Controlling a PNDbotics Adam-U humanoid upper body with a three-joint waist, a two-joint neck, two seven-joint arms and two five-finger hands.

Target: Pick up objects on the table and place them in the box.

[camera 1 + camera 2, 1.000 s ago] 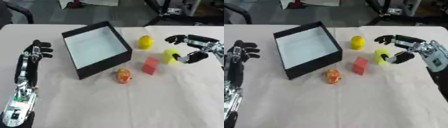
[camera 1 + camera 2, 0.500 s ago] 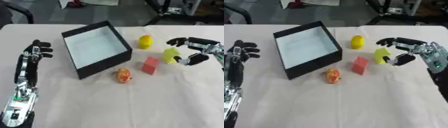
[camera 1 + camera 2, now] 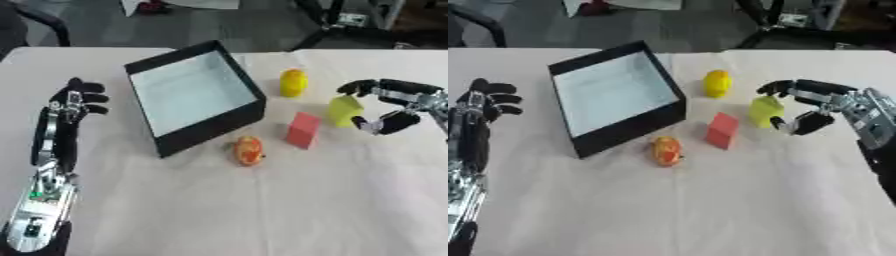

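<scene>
Beside the black box (image 3: pixel 194 102), through the left eye, four objects lie on the white table (image 3: pixel 262 210): a yellow oval object (image 3: pixel 293 82) off its right wall, a yellow block (image 3: pixel 345 110) further right, a red block (image 3: pixel 304 130) off its near right corner, and an orange rounded object (image 3: pixel 248 150) just in front of that corner; the box holds nothing; the left hand (image 3: pixel 70 107) rests idle to the box's left, fingers relaxed and spread.

Through the right eye, the right hand (image 3: pixel 815 102) now cups the yellow block, fingers arched over its top and thumb low at its near side, not visibly clamped; a second ago the hand sat slightly higher, so it has lowered while the block has stayed in about the same place; the block remains on the table, so the grasp looks unfinished and every object is yet to be boxed.
</scene>
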